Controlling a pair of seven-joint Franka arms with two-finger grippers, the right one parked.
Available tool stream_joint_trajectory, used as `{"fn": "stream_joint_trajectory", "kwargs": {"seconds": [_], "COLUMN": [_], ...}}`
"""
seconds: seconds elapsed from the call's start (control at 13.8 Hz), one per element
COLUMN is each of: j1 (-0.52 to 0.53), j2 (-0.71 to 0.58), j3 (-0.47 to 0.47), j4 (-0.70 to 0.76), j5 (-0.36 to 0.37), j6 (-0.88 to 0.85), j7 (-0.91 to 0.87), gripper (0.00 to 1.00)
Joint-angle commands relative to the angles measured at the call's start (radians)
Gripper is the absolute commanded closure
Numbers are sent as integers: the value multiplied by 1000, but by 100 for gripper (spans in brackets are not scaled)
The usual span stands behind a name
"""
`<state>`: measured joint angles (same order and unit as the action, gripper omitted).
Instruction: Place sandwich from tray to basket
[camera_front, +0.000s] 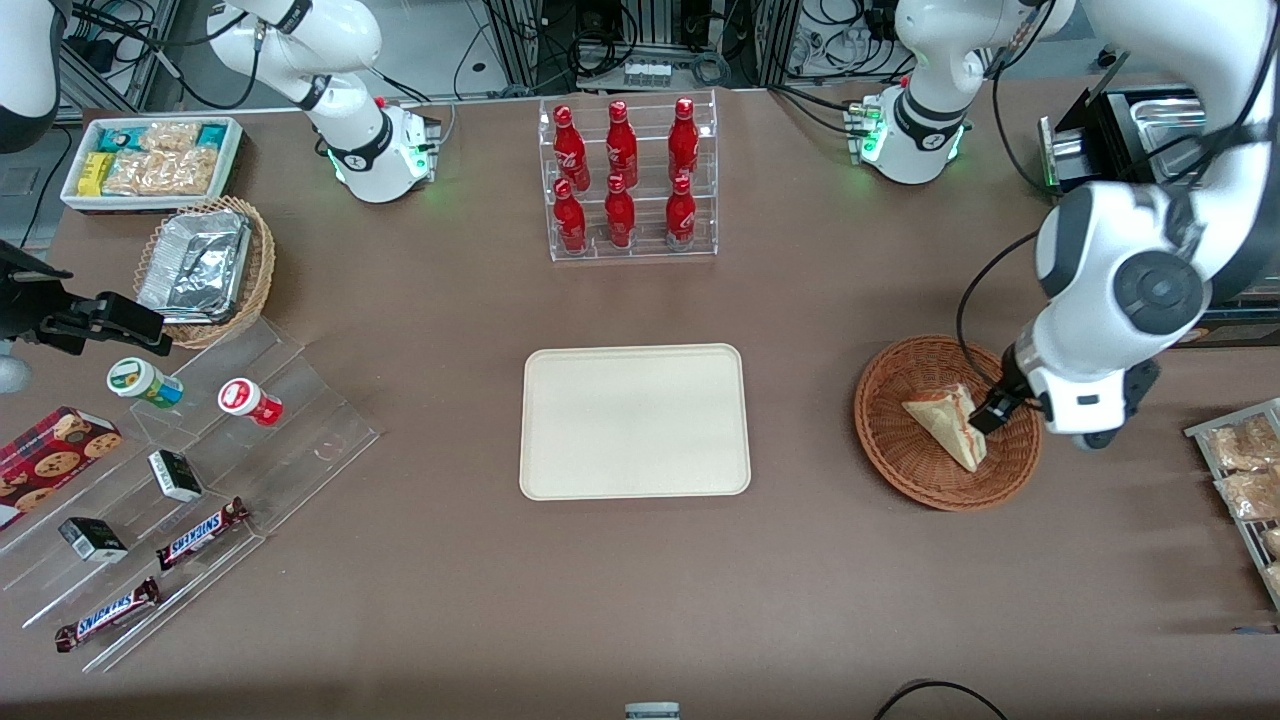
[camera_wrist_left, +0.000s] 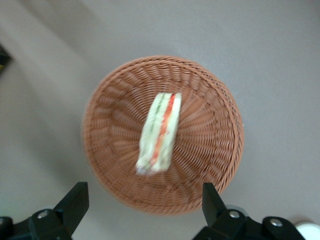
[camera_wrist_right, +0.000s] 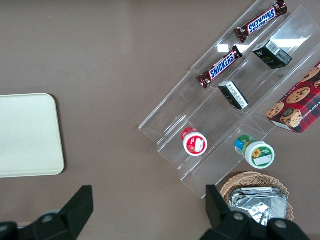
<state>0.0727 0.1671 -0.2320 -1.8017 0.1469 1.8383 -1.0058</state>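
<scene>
We have the sandwich in the basket, between the tray and the table's working-arm edge! Our hand hangs above, spread wide; only withdrawing seems to remain.

We've got left arm bent, wrist low; gripper at the wrist's end, slanting down, fingers spread wide apart.

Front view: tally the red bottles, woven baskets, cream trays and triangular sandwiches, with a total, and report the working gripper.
Glossy red bottles: 6
Woven: 2 (round brown wicker basket, round tan wicker basket)
Flat cream rectangular tray: 1
Pale triangular sandwich: 1
Total: 10
Black left gripper: above the brown basket, jaws apart.
</scene>
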Motion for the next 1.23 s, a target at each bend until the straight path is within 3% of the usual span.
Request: {"fn": "stream_joint_trajectory", "kwargs": {"seconds": [0.0, 0.29, 0.43, 0.58, 0.8, 1.01, 1.16], "j1": [2, 19, 56, 97, 146, 150, 74], "j2": [-38, -58, -67, -113, -142, -176, -187], "j3": [-4, 8, 8, 10, 10, 35, 124], "j4": [129, 359, 416, 413, 412, 401, 401], "j5": [-1, -15, -61, -133, -138, -138, -153], "j6": [-221, -523, -594, -603, -663, -672, -674], "j7": [126, 396, 533, 727, 971, 1044, 1040], "gripper": [0, 0, 0, 0, 0, 0, 0]}}
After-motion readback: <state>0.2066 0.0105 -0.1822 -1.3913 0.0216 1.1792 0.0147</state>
